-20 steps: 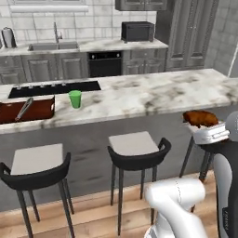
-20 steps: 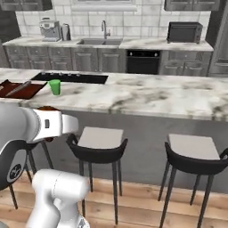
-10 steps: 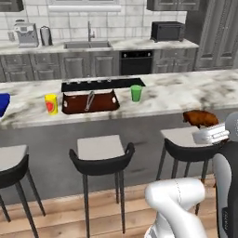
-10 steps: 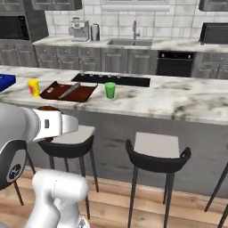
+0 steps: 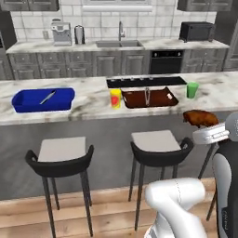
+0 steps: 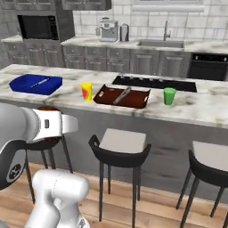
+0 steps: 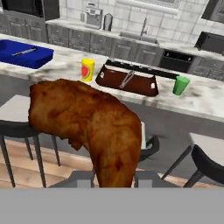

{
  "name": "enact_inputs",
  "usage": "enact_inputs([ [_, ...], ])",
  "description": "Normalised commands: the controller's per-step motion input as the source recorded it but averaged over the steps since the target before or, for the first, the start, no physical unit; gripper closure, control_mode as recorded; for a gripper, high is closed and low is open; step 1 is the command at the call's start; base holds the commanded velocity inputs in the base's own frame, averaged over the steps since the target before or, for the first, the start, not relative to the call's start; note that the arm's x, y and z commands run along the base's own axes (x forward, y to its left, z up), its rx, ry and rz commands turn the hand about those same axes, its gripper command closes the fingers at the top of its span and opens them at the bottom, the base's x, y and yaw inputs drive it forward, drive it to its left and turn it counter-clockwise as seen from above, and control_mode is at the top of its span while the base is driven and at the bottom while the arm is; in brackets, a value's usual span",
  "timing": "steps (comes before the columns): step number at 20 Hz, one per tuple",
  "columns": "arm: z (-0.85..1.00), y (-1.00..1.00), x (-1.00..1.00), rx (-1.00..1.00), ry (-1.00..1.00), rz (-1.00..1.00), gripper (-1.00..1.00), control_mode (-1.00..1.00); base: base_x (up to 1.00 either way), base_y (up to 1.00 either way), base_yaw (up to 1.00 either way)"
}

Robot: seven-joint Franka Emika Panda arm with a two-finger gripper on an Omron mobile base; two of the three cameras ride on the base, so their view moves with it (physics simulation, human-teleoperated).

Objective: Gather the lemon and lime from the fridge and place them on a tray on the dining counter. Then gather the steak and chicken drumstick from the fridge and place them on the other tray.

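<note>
The two-finger gripper (image 7: 114, 177) clamps a browned chicken drumstick (image 7: 87, 127), near the white marble dining counter (image 5: 88, 100) bearing the bright blue rectangular tray (image 5: 42, 100) at left.

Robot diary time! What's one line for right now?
gripper: shut on chicken drumstick | blue tray: on dining counter, utensil inside | red-brown tray: no fruit visible
</note>
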Motion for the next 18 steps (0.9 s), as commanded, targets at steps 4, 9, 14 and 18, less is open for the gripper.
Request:
enact_inputs([
  [4,0.0,0.0,0.0,0.0,0.0,0.0,1.0,1.0,-0.05,1.0,0.12],
  [9,0.0,0.0,0.0,0.0,0.0,0.0,1.0,1.0,-0.01,0.96,0.09],
  [14,0.0,0.0,0.0,0.0,0.0,0.0,1.0,1.0,0.0,0.88,0.03],
  [18,0.0,0.0,0.0,0.0,0.0,0.0,1.0,1.0,0.05,0.64,0.0],
])
